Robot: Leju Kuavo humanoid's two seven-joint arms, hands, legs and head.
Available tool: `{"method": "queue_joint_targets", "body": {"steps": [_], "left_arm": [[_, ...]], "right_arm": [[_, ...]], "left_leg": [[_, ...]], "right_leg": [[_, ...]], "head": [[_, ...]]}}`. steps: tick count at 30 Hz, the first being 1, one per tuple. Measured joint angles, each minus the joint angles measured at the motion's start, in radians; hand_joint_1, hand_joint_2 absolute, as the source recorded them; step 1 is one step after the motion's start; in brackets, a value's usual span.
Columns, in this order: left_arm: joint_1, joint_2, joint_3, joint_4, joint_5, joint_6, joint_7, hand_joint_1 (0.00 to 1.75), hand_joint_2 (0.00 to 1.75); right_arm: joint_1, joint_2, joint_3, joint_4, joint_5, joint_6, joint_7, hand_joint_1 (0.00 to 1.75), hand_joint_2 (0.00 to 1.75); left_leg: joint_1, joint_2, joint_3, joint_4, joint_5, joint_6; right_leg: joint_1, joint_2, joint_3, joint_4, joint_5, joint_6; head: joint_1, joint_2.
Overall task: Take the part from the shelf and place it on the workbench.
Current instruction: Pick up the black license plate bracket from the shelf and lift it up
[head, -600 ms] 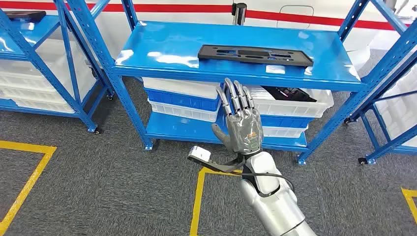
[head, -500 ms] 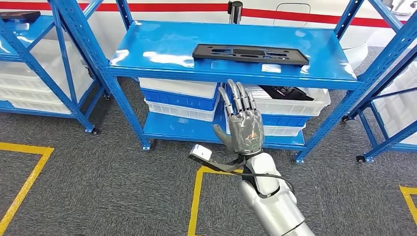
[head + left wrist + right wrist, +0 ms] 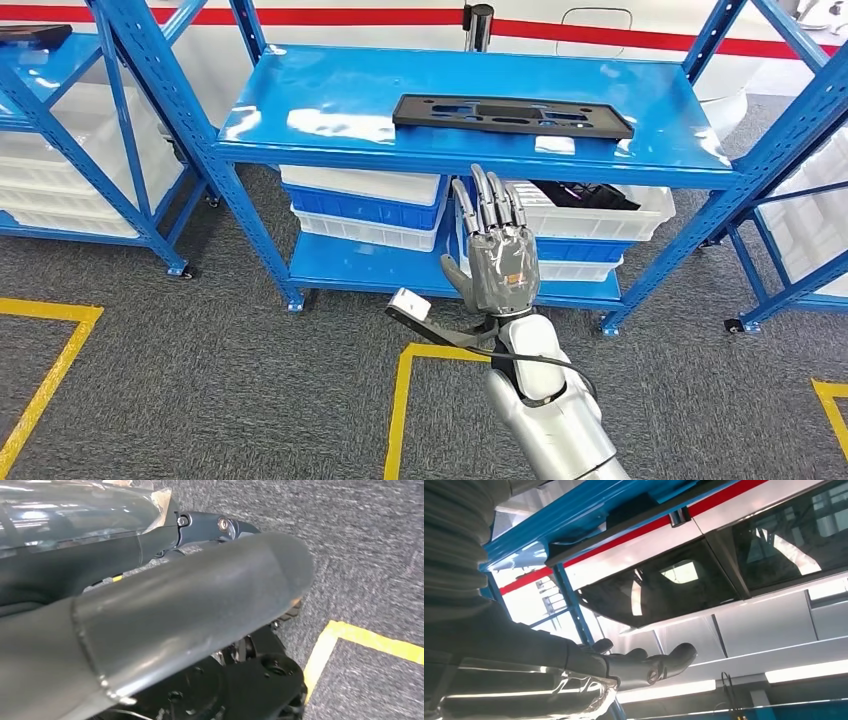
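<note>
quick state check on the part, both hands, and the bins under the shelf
black part: lying flat on the top shelf, untouched
right hand: raised, fingers straight and apart, holding nothing
left hand: hanging over the floor, grip unclear
white bins: stacked on the lower shelf

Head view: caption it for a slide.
Right hand raised open below the blue shelf holding the black part.

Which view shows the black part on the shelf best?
The head view: the black part lies flat and whole on the top shelf. The right wrist view gives only its dark underside edge; the left wrist view faces the floor.
</note>
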Motion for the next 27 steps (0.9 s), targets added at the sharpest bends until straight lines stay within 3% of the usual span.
{"method": "queue_joint_targets", "body": {"steps": [2,5,6,7,9,10,12,16,18,20,21,22,23,25,27], "left_arm": [[0.000,-0.001,-0.001,0.000,-0.003,0.000,0.000,0.00,0.00],[0.000,-0.001,-0.001,0.000,-0.005,0.001,0.001,0.00,0.00],[0.000,-0.001,-0.001,0.000,-0.005,0.002,0.001,0.00,0.00],[0.001,-0.001,-0.001,0.000,-0.006,0.002,0.002,0.00,0.00],[0.002,-0.002,-0.001,0.001,-0.008,0.003,0.003,0.00,0.00],[0.002,-0.003,-0.001,0.001,-0.009,0.003,0.004,0.00,0.00],[0.002,-0.004,-0.001,0.001,-0.010,0.005,0.005,0.00,0.00],[0.002,-0.005,-0.001,0.001,-0.016,0.010,0.006,0.00,0.00],[0.002,-0.007,-0.001,0.001,-0.021,0.010,0.006,0.00,0.00],[0.003,-0.008,-0.001,0.002,-0.027,0.010,0.007,0.00,0.00],[0.004,-0.008,-0.002,0.002,-0.030,0.009,0.008,0.00,0.00],[0.005,-0.008,-0.002,0.002,-0.035,0.008,0.009,0.00,0.00],[0.006,-0.008,-0.004,0.002,-0.039,0.007,0.010,0.00,0.00],[0.005,-0.007,-0.007,0.002,-0.043,0.006,0.014,0.00,0.00],[0.003,-0.005,-0.009,0.002,-0.046,0.006,0.016,0.00,0.00]], "right_arm": [[0.000,0.002,-0.004,-0.002,0.011,0.001,0.010,0.00,1.75],[0.010,0.002,-0.013,0.001,0.031,0.010,0.029,0.00,1.75],[0.015,0.002,-0.017,0.003,0.037,0.014,0.037,0.00,1.75],[0.019,0.002,-0.020,0.005,0.043,0.018,0.045,0.00,1.75],[0.020,0.002,-0.026,0.008,0.052,0.027,0.057,0.00,1.75],[0.019,0.002,-0.028,0.010,0.055,0.031,0.061,0.00,1.75],[0.020,0.003,-0.032,0.011,0.060,0.037,0.069,0.00,1.75],[0.025,0.005,-0.043,0.012,0.069,0.039,0.081,0.00,1.75],[0.027,0.006,-0.045,0.012,0.073,0.039,0.086,0.00,1.75],[0.033,0.007,-0.045,0.013,0.077,0.041,0.093,0.00,1.75],[0.036,0.007,-0.045,0.013,0.079,0.045,0.098,0.00,1.75],[0.039,0.007,-0.046,0.014,0.081,0.049,0.104,0.00,1.75],[0.042,0.007,-0.048,0.014,0.083,0.054,0.110,0.00,1.75],[0.044,0.007,-0.051,0.014,0.088,0.064,0.119,0.00,1.75],[0.044,0.006,-0.053,0.015,0.092,0.075,0.125,0.00,1.75]], "left_leg": [[0.002,0.001,0.016,-0.016,0.002,0.015],[0.000,-0.001,0.026,-0.020,-0.006,0.030],[-0.001,-0.003,0.030,-0.019,-0.010,0.031],[-0.002,-0.005,0.036,-0.019,-0.015,0.031],[-0.002,-0.008,0.052,-0.018,-0.028,0.026],[-0.004,-0.009,0.060,-0.016,-0.036,0.021],[-0.008,-0.011,0.067,-0.013,-0.050,0.011],[-0.001,-0.008,0.064,0.005,-0.074,-0.011],[0.004,-0.005,0.017,0.099,-0.115,-0.023],[0.008,-0.004,-0.070,0.243,-0.161,-0.032],[0.010,-0.004,-0.106,0.288,-0.164,-0.035],[0.011,-0.003,-0.123,0.292,-0.145,-0.035],[0.011,-0.003,-0.119,0.257,-0.107,-0.033],[0.010,-0.001,-0.071,0.120,-0.018,-0.023],[0.003,0.001,-0.030,0.024,0.015,-0.011]], "right_leg": [[0.003,-0.001,-0.027,0.055,-0.024,0.001],[0.001,-0.001,-0.143,0.249,-0.083,-0.008],[0.001,0.000,-0.171,0.286,-0.084,-0.004],[0.000,-0.001,-0.179,0.281,-0.067,0.005],[-0.001,-0.001,-0.135,0.161,0.004,0.024],[0.000,-0.001,-0.103,0.090,0.036,0.027],[0.000,-0.001,-0.064,0.010,0.064,0.016],[-0.002,0.002,-0.051,0.000,0.054,-0.020],[-0.007,0.002,-0.039,-0.003,0.047,-0.032],[-0.007,0.001,-0.030,-0.003,0.037,-0.040],[-0.006,0.002,-0.025,-0.003,0.033,-0.042],[-0.006,0.003,-0.019,-0.003,0.028,-0.041],[-0.006,0.004,-0.011,-0.003,0.022,-0.040],[-0.005,0.006,0.005,-0.003,0.010,-0.034],[0.000,0.007,0.012,-0.004,0.000,-0.024]], "head": [[0.003,0.000],[0.006,0.000],[0.005,0.000],[0.006,0.000],[0.006,0.000],[0.007,0.000],[0.007,0.000],[0.004,0.000],[0.000,0.000],[-0.002,0.000],[-0.002,0.000],[-0.002,0.000],[-0.002,0.000],[-0.002,0.000],[-0.002,0.000]]}}
